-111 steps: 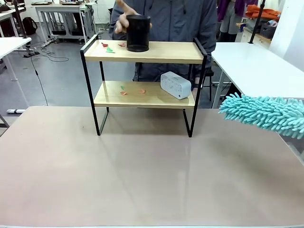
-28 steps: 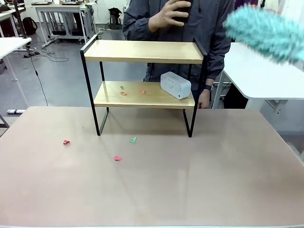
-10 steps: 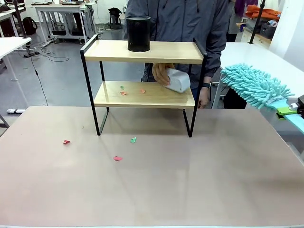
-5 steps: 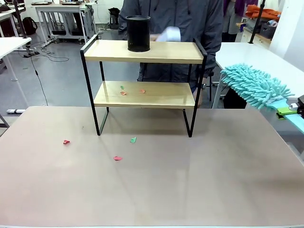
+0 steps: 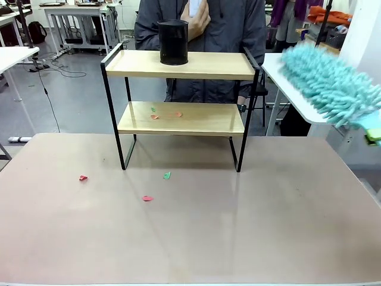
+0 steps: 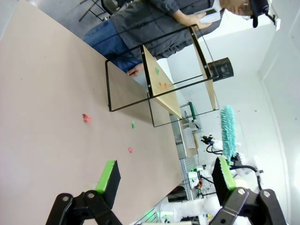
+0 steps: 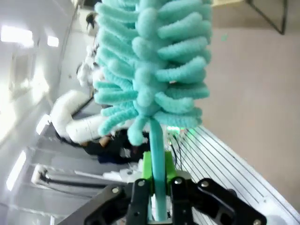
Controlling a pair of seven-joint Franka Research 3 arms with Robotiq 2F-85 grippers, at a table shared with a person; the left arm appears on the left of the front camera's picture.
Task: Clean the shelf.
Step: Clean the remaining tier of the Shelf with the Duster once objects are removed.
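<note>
The shelf [image 5: 208, 64] stands near the far edge of the desk [image 5: 250, 238], about midway between its left and right edges. It has two light wooden boards in a thin black metal frame. A black cylinder [image 5: 172, 42] stands upright on the top board, left of its middle. The lower board carries three small scraps [image 5: 155, 117] near its left end, and the rest of it is bare.

Three more scraps lie on the smooth beige desk in front of the shelf's left half: a red one [image 5: 83, 177], a green one [image 5: 167, 175] and another red one [image 5: 147, 198]. The near half and the right side of the desk are open.

The right jaws are clenched on the flat teal handle [image 7: 157, 154] of a duster [image 5: 330, 83] with a thick head of soft teal noodles. It is raised beyond the desk's far right corner, about level with the top board and apart from the frame.

The left jaws are released, their green pads [image 6: 108, 172] wide apart with nothing between them.

Behind the shelf, a person's hand [image 5: 199, 21] holds a white thing at chest height.
</note>
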